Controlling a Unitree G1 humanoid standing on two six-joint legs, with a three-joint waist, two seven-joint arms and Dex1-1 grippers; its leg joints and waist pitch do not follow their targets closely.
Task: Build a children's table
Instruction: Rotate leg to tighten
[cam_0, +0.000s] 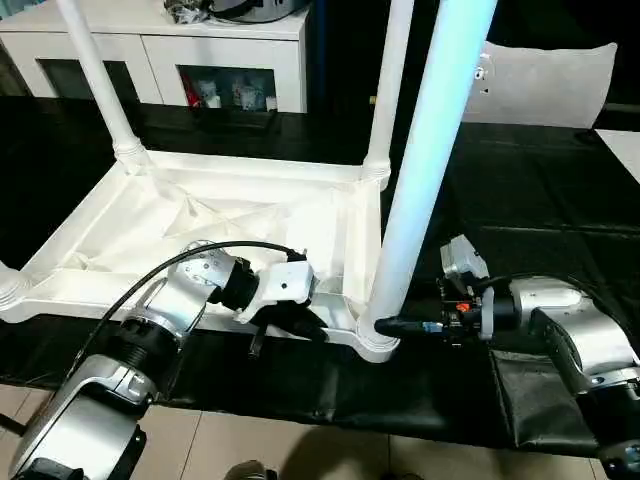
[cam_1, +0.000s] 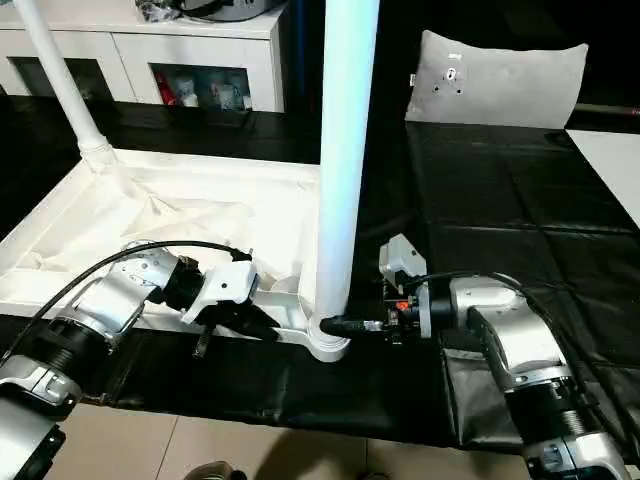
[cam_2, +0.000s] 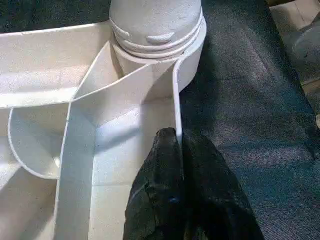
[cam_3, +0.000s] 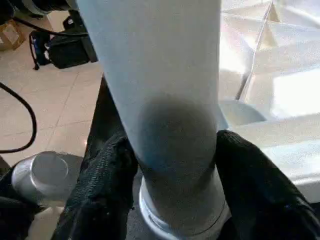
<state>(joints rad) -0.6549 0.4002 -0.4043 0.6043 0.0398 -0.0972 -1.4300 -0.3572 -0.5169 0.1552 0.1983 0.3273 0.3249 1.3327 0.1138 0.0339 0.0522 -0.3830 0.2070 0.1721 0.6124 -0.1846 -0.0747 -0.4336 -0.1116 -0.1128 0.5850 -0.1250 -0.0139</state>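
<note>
Lit brightly from above, with white plastic of the upturned children's table (cam_0: 215, 215) close to blown out and its ribs hard to read. Bluish sheen down the nearest leg (cam_0: 430, 150). Black cloth (cam_1: 500, 200) dim, with faint glossy streaks along its creases. Soft shadow on the floor tiles (cam_0: 330, 450) at the near edge. Near leg smeared and out of focus in the right wrist view; black fingers (cam_3: 107, 185) dark, little detail.

Before me: counter (cam_0: 560, 200) under black sheet. Behind it: white cabinet (cam_0: 150, 50), glass doors, clutter on top. Grey cushion (cam_1: 500, 80) at far edge. Below: beige tiled floor (cam_0: 300, 450).
</note>
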